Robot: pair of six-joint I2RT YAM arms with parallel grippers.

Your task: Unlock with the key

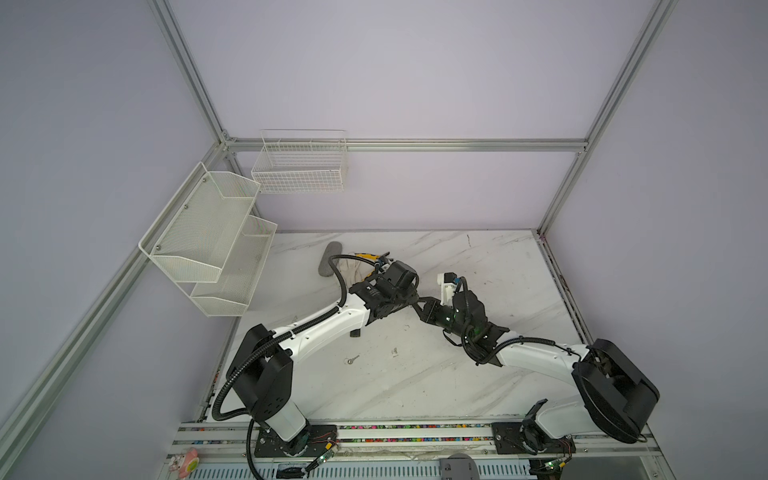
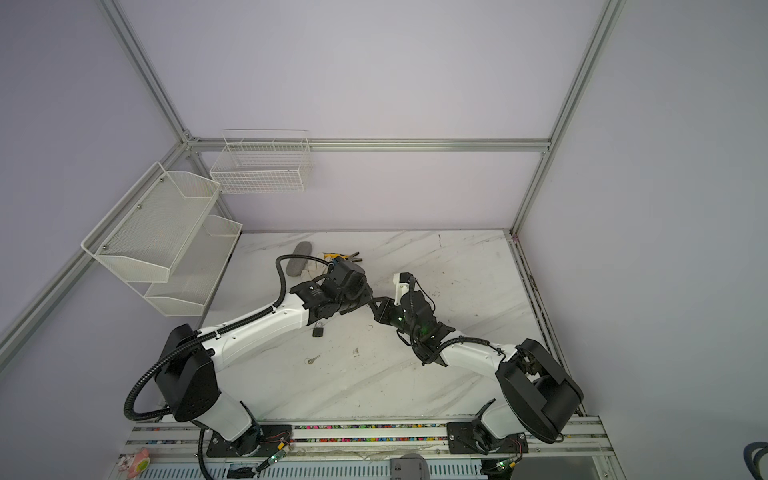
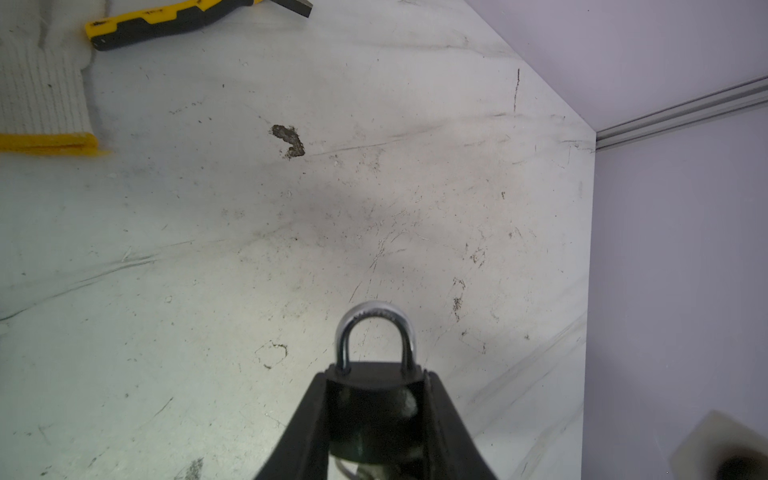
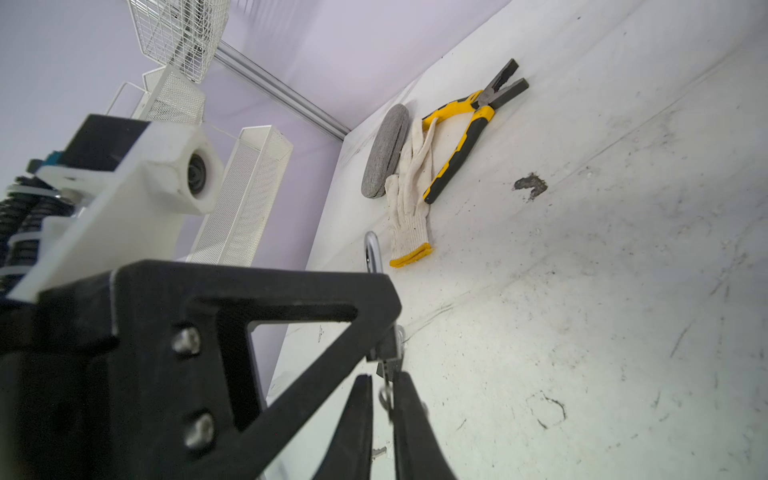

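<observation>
The padlock [image 3: 374, 411] hangs above the middle of the tabletop [image 3: 208, 249], clamped by its narrow sides in the left hand [image 3: 378, 375], with the shackle seated. Its long axis appears to run from the shackle, pointing far-left, to the keyway facing the right hand [image 4: 382, 376], whose jaws stand slightly apart around the key [image 4: 386, 368]. The turning step seems in hand. Next, pinch the key's head and twist about that axis.

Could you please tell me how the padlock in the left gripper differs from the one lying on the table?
The held padlock is clamped in the left gripper; the loose padlock lies free on the table beside the left arm. A key sits at the held padlock's base, between the right gripper's fingers; a second key lies apart from the loose padlock. Both have dark bodies and silver shackles.
</observation>
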